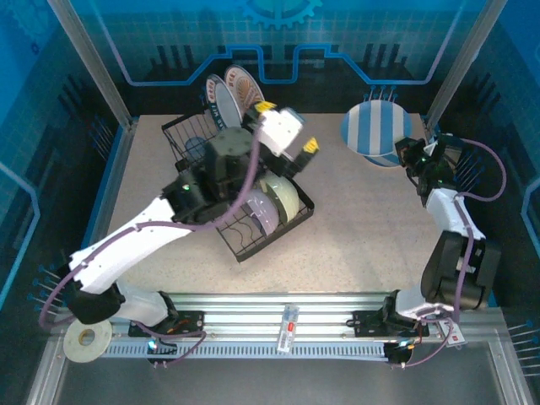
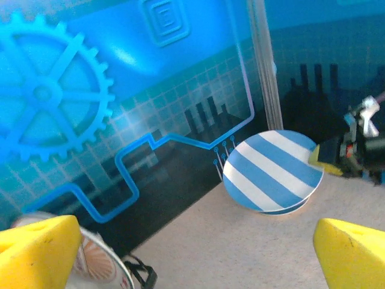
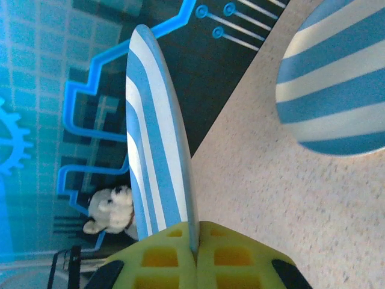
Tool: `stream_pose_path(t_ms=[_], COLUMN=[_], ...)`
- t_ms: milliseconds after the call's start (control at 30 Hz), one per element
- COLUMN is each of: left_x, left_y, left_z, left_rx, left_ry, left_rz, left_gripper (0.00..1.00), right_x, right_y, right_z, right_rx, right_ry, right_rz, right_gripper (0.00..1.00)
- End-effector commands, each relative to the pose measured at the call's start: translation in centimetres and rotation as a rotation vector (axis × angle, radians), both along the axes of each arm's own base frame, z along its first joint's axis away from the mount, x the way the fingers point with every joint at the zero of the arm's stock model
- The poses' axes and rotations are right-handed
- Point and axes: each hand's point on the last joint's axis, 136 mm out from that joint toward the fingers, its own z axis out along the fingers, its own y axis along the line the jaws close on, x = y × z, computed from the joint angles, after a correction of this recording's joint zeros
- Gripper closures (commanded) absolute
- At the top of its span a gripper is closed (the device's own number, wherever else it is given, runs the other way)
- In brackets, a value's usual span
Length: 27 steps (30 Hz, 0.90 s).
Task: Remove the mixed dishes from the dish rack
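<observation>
Dish rack [image 1: 240,243] is sitting at 10 o'clock on the table [image 1: 354,240].
Left end effector [image 1: 288,126] is hanging over it, wide open and empty; right end effector [image 3: 195,256] is pinching a striped plate [image 3: 153,138] at 1 o'clock.

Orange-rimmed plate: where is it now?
Top view: the orange-rimmed plate stands upright at the far end of the dish rack, left of table centre, beside another plate, just beyond the left end effector.

Quantities by kind: two blue-and-white striped plates [image 1: 371,126]; one white plate with orange-patterned rim [image 1: 243,87]; one pale green bowl [image 1: 288,201]; one lavender bowl [image 1: 263,211]; one black wire dish rack [image 1: 245,246]; one dog figurine [image 3: 111,208]; one roll of tape [image 1: 87,339].
</observation>
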Motion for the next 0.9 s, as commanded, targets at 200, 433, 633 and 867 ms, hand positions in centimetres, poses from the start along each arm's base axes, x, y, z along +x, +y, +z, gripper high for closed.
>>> stream_pose_path(t_ms=[200,433,633,867], left_x=[-1.7,-2.0,-2.0,-1.7], left_y=[6.4,8.6,8.9,9.0], left_z=[-2.3,-3.4,-3.6,-3.6], left_rx=[-0.346,-0.467,-0.475,-0.489], left_ry=[0.42,0.503,0.516,0.52], left_rz=[0.036,0.074,0.091,0.098], left_gripper=[0.01,0.01,0.01,0.01], right_x=[5.5,7.4,8.0,8.1], right_y=[-4.3,-6.0,-7.3,-8.4], right_z=[-2.4,-7.1,-9.7,-11.8], right_rx=[0.032,0.041,0.043,0.053], right_ry=[-0.134,-0.062,-0.011,0.032], right_rz=[-0.04,-0.058,-0.068,-0.078], right_gripper=[1.0,1.0,1.0,1.0])
